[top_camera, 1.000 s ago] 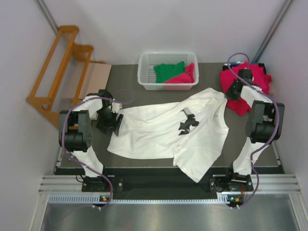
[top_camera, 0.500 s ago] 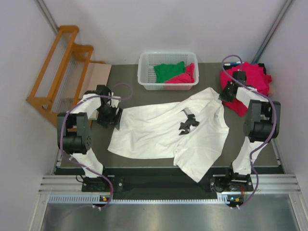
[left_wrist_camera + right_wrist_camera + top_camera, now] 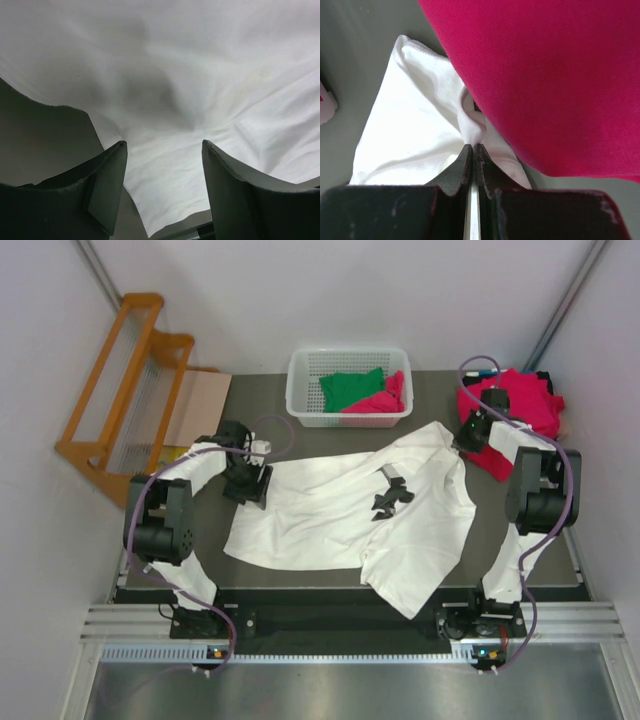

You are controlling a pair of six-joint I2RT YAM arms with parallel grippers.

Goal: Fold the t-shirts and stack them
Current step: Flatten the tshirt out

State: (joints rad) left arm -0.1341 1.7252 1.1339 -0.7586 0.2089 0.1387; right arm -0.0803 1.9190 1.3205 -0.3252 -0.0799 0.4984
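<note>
White shirt spread out, pinched at one corner

White cloth covers about a third of the dark table (image 3: 262, 400): the large white t-shirt (image 3: 320, 525) lies open and rumpled across the middle, its small black print (image 3: 388, 498) facing up, and one corner laps over the near edge. The left gripper (image 3: 164, 150) sits at the shirt's left border, towards the table's left edge. Its jaws stand apart with nothing between them, and wrinkled white fabric lies just beyond its fingers (image 3: 107, 185). The right gripper (image 3: 472, 147) is at the shirt's far right corner, jaws clenched on a small raised fold of the white cloth. That corner touches the heap of crimson t-shirts (image 3: 522, 405) piled in the table's far right corner, and in the right wrist view the crimson fabric overlaps the white.

At the middle of the far edge stands a white lattice basket (image 3: 296, 392). It holds a green t-shirt (image 3: 350, 388) on the left and a crimson t-shirt (image 3: 382, 400) on the right, both crumpled. An orange wooden rack (image 3: 120, 390) stands on the table at its far left corner.
</note>
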